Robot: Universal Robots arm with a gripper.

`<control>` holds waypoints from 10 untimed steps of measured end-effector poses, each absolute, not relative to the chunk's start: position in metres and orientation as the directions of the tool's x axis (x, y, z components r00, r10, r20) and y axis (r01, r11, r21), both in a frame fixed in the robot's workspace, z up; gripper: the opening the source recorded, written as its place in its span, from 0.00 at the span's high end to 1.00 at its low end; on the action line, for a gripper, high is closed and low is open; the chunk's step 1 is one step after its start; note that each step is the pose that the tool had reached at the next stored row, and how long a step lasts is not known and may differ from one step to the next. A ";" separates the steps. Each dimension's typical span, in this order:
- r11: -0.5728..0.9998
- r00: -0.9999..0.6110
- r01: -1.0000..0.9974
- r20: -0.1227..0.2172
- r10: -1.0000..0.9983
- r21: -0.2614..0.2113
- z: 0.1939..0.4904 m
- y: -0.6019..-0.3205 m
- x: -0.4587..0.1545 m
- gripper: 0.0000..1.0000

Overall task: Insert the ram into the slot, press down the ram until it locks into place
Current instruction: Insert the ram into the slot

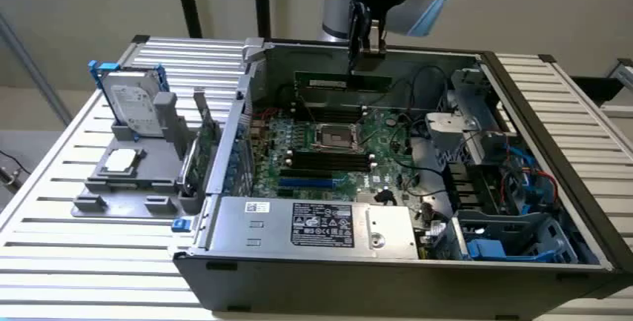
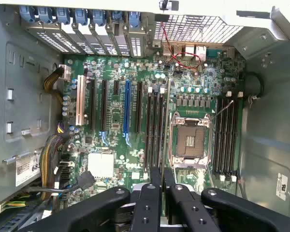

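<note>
The hand [image 1: 366, 53] is gripping the ram [image 1: 342, 82] by its upper edge and holding it lengthwise and upright in the air, over the far part of the open computer case [image 1: 396, 276], which is lying on its side on the slatted bench [image 1: 89, 262]. In the wrist view the two fingers of the hand [image 2: 163, 178] are clenching the ram [image 2: 166, 125], which is showing edge-on as a thin line above the motherboard. That line is running parallel to the bank of long black sockets, just beside the slot [image 2: 160, 128] nearest the processor socket [image 2: 190, 140], with the blue slot [image 2: 127, 111] lying further off. The ram is hanging clear of the board, not seated in any socket. A hard drive [image 1: 133, 106] is standing in a grey holder on the exterior view's left.
</note>
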State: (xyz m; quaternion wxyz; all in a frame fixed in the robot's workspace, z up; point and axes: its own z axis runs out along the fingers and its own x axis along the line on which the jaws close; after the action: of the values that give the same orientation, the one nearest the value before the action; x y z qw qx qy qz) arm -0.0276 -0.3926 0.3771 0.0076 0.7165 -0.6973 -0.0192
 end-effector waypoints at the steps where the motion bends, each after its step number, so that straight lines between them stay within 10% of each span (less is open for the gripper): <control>1: -0.027 0.027 -0.999 -0.017 -0.999 0.038 0.377 -0.393 -0.028 0.87; 10: -0.027 0.027 -0.999 -0.017 -0.999 0.038 0.377 -0.393 -0.028 0.87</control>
State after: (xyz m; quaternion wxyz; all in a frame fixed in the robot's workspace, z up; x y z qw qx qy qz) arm -0.0276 -0.3926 0.3771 0.0076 0.7165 -0.6973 -0.0192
